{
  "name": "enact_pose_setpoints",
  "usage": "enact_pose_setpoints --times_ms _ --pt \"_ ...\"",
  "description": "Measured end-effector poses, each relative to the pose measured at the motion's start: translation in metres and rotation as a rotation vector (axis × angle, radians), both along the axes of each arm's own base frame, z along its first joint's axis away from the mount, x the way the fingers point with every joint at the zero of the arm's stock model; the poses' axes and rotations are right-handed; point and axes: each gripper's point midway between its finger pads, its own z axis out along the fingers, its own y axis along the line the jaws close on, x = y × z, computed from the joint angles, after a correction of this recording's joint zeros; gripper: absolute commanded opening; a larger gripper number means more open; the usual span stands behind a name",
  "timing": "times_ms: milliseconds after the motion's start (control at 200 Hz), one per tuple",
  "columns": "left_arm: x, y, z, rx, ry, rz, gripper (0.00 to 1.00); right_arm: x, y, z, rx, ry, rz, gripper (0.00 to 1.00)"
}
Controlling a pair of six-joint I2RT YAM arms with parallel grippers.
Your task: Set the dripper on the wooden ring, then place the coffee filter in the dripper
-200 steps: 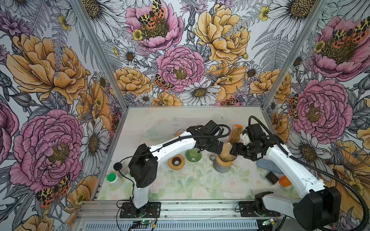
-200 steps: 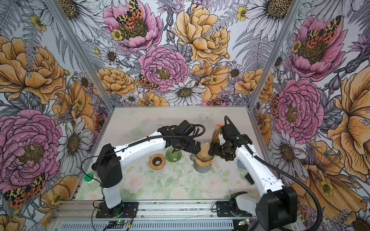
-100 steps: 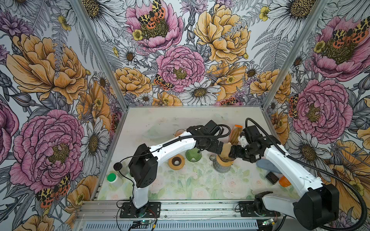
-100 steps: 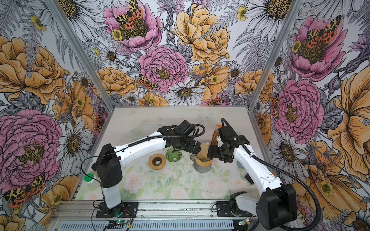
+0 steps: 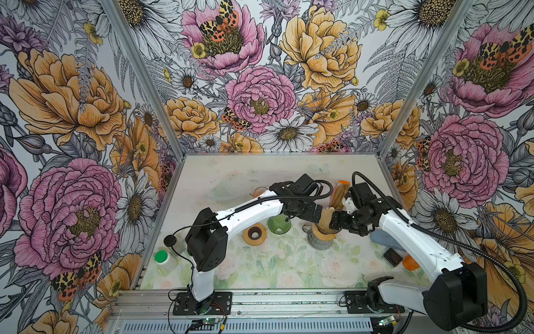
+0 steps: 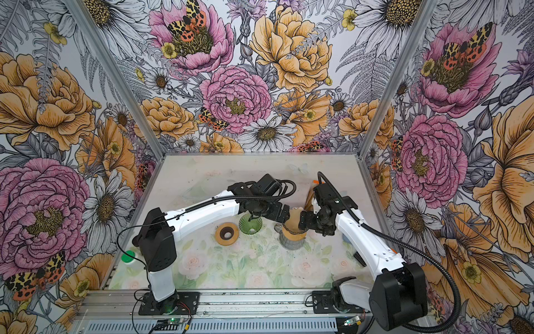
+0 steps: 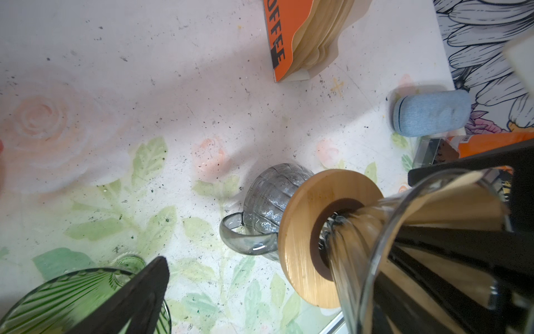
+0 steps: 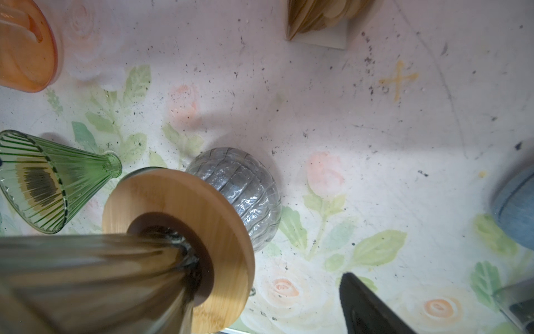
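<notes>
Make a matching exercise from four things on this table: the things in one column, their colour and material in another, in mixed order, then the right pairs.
Things:
1 carafe
2 empty dripper
3 filter pack
4 padded cylinder

Looks:
A light blue fabric
B orange cover
C grey ribbed glass
D green ribbed glass

Pairs: 1-C, 2-D, 3-B, 4-A

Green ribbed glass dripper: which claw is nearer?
Left. The left claw hangs just beside the green ribbed glass dripper; the right claw sits farther off, beyond the clear glass dripper on its wooden collar.
</notes>
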Motion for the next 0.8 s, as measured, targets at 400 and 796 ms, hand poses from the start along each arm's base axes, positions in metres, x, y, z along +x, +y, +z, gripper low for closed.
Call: enact_pose_setpoints --times_ms 400,796 --pt "-0.003 0.002 -0.006 0.007 0.008 0.004 0.99 0.003 0.006 -0.005 0.0 0.005 0.015 0.86" --pt "-0.002 0.001 0.001 -0.002 0.0 0.005 0.99 0.012 0.012 0.02 0.049 -0.054 -0.011 0.86"
